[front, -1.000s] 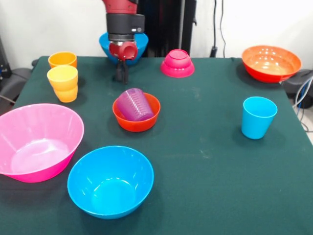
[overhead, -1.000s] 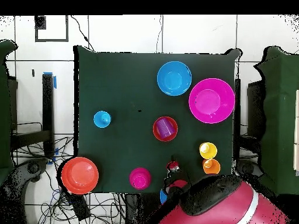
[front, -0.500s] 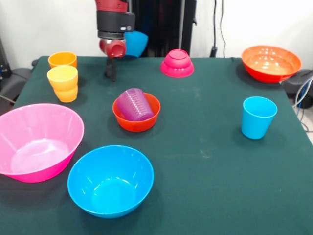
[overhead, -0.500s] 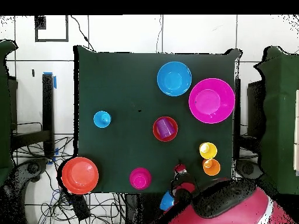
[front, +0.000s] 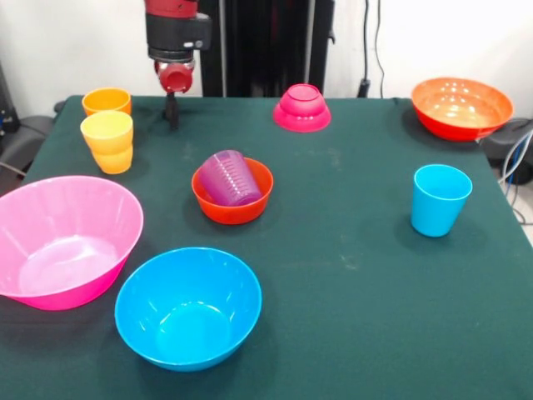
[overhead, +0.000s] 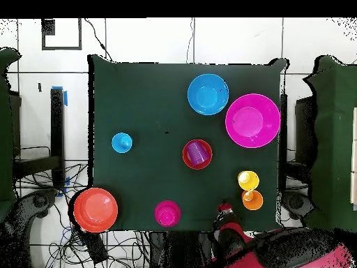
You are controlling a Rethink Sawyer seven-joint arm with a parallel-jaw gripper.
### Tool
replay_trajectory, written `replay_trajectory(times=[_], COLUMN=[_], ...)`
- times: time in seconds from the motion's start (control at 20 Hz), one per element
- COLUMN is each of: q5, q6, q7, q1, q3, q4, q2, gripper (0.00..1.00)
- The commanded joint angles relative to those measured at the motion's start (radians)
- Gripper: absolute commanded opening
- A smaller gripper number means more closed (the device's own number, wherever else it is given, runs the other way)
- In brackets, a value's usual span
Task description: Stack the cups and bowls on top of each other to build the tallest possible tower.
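My gripper [front: 171,112] hangs low over the table's far left, just right of the orange cup [front: 106,101]; its fingers are together and hold nothing. It also shows in the overhead view [overhead: 224,208]. The yellow-orange cup [front: 107,142] stands in front of the orange one. The purple cup [front: 229,177] lies tilted in the small orange-red bowl [front: 236,208] at mid-table. The light blue cup [front: 440,198] stands upright at the right. The large pink bowl [front: 62,242] and a blue bowl [front: 187,308] sit near the front left. The second blue bowl is out of view.
The magenta bowl [front: 301,108] lies upside down at the far middle. The wide orange bowl [front: 460,107] sits at the far right corner. The robot's arm and pedestal [overhead: 279,251] fill the overhead view's bottom edge.
The gripper has moved left along the far edge, in the front view, to beside the orange cup. The blue bowl seen behind it earlier no longer shows.
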State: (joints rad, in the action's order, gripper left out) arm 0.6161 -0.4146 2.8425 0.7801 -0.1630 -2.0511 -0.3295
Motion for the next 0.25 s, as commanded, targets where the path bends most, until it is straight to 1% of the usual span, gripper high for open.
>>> replay_trajectory(times=[0.05,0.2,0.25], q5=[-0.069,-0.067,-0.064], q6=[0.548,0.526,0.516], q7=[-0.100,-0.092,-0.099], q1=[0.024,0.001,-0.029], q3=[-0.027,-0.037,-0.052], q4=[0.069,0.071,0.083], q2=[0.220,0.215,0.195], gripper=[1.00,1.00,1.00])
